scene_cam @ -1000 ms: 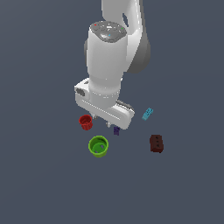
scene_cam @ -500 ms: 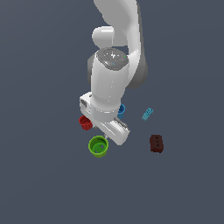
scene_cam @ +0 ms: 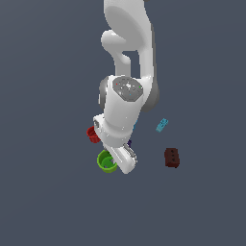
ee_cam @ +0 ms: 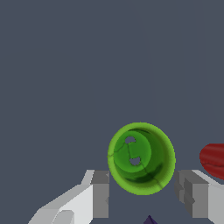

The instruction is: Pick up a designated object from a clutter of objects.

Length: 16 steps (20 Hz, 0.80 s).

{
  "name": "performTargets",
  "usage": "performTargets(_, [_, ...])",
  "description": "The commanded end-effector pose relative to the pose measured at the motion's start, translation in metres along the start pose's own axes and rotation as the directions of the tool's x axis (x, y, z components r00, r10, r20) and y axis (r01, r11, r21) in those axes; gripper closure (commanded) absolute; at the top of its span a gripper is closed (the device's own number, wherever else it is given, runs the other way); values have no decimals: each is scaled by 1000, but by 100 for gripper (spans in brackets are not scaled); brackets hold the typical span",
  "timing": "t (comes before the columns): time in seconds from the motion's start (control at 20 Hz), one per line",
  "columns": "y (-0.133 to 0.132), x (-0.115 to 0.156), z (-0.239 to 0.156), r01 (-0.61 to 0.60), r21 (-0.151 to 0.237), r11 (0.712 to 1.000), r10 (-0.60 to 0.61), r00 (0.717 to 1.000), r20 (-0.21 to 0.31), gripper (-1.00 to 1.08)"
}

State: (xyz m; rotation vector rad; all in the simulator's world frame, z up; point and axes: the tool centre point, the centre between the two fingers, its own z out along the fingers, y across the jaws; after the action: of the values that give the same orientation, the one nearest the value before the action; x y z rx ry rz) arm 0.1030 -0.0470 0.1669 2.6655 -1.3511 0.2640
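Note:
The lime-green cup (scene_cam: 105, 162) stands upright on the grey floor, its mouth facing up. In the wrist view the green cup (ee_cam: 141, 157) sits between my two fingers (ee_cam: 100, 195), one on each side and both apart from its rim. My gripper (ee_cam: 144, 194) is open and empty. In the exterior view the white hand (scene_cam: 123, 159) hangs right over the cup's right side and hides the fingertips. A smaller red cup (scene_cam: 92, 134) stands close behind the green cup, and its edge shows in the wrist view (ee_cam: 213, 160). The blue cup is hidden behind the arm.
A cyan block (scene_cam: 162, 125) and a dark red brick (scene_cam: 172, 157) lie apart at the exterior view's right. A tiny purple piece (scene_cam: 129, 143) peeks out beside the hand, and its tip shows in the wrist view (ee_cam: 149, 220).
The arm has bent lower and the hand has come down from behind the cups to just over the green cup. The blue cup has become covered by the arm.

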Motion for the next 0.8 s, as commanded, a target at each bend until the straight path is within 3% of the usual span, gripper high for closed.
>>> performTargets(0.0, [-3,1,11,-52,-2,999,52,999,-13,-20])
performTargets(0.75, [-16,0,60,-262,7,965,262,963,-68,-20])
